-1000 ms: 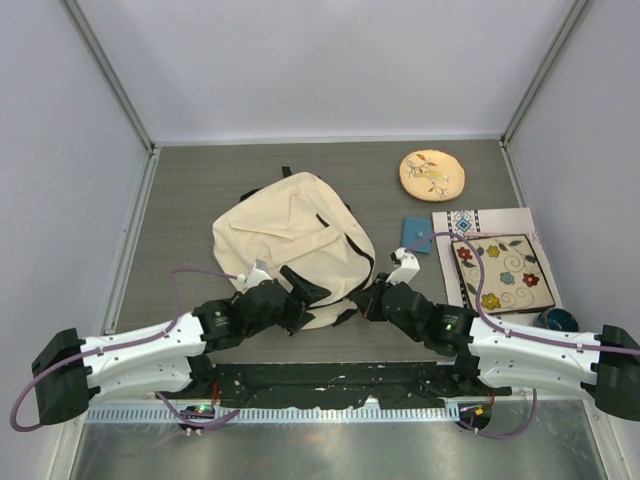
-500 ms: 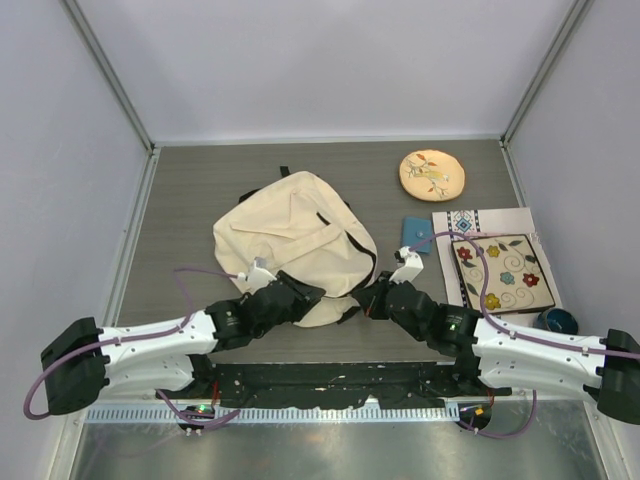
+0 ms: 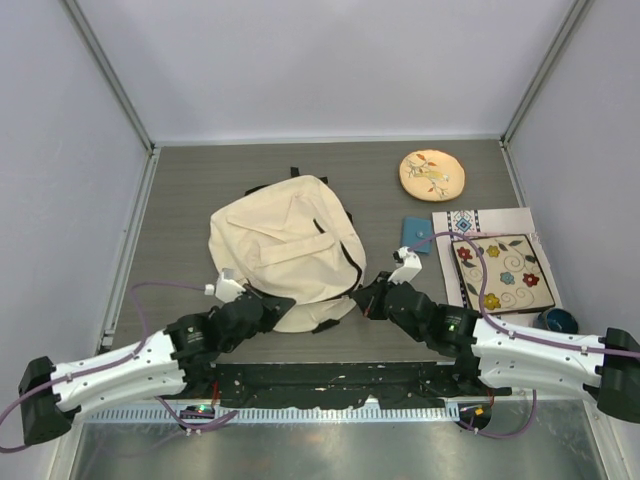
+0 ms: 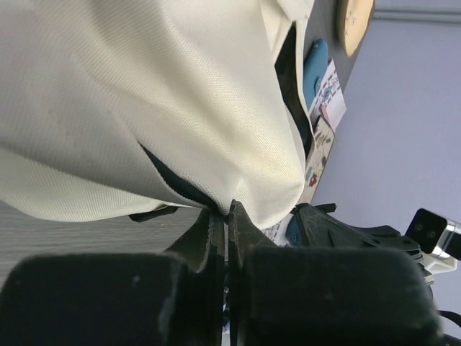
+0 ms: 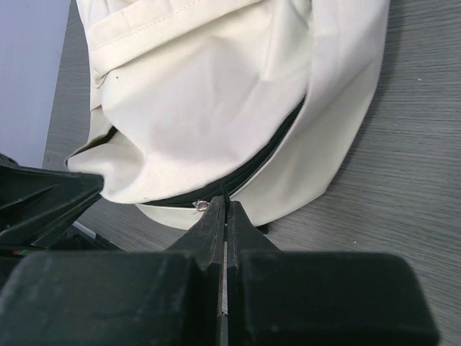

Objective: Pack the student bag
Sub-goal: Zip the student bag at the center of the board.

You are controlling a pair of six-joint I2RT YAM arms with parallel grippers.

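The student bag, cream fabric with black straps, lies flat in the middle of the table. Its dark zip line runs along the near edge. My left gripper is at the bag's near left edge. In the left wrist view its jaws are shut on a fold of the cream fabric beside the zip. My right gripper is at the near right corner of the bag. In the right wrist view it is shut on the thin black zip pull, next to a small metal ring.
A round tan embroidered disc lies at the far right. A small blue book, a white booklet and a floral mat lie right of the bag. A dark blue round object sits at the right wall.
The left gripper has gone from open to shut on the bag's near edge and drawn back to the left. The bag has shifted slightly left. The right gripper has stayed put.
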